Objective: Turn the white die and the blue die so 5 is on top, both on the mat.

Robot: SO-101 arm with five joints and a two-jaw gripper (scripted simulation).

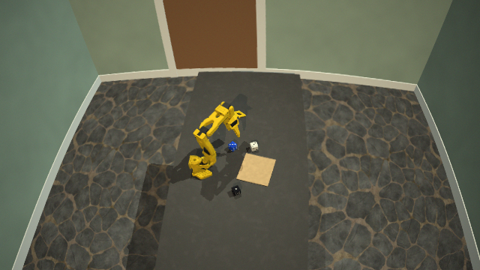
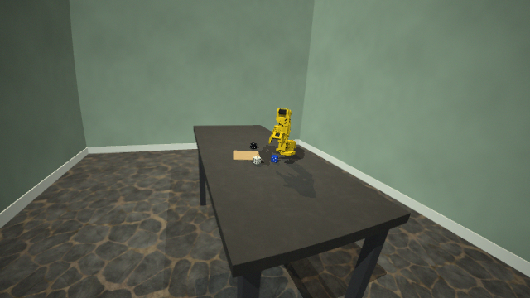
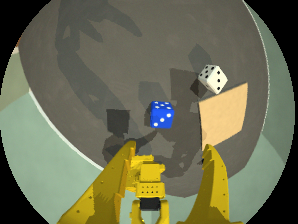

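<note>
A long dark-grey rect. table carries everything. Next in size, the yellow robot arm: its base stands at 9 o'clock of the mat in the top view, and the arm bends round toward 12, then down. Its yellow gripper is up above the tbl., approx. 1 o'clock of the blue die; fingers apart, nothing betw. them.

Then the flat tan sq. mat, lying on the tbl. w/ no die on it.

Smallest, the three dice, all on the bare tbl. and apart from one another. White cube die w/ black pips: at 12 o'clock, just beside the mat's edge. Blue cube die w/ white pips: btwn. 10 and 11 o'clock, near the mat, left of the white one in the top view. Black cube die w/ pale pips: btwn. 7 and 8 o'clock, also off the mat. Top nos. too small to call for sure.
</note>
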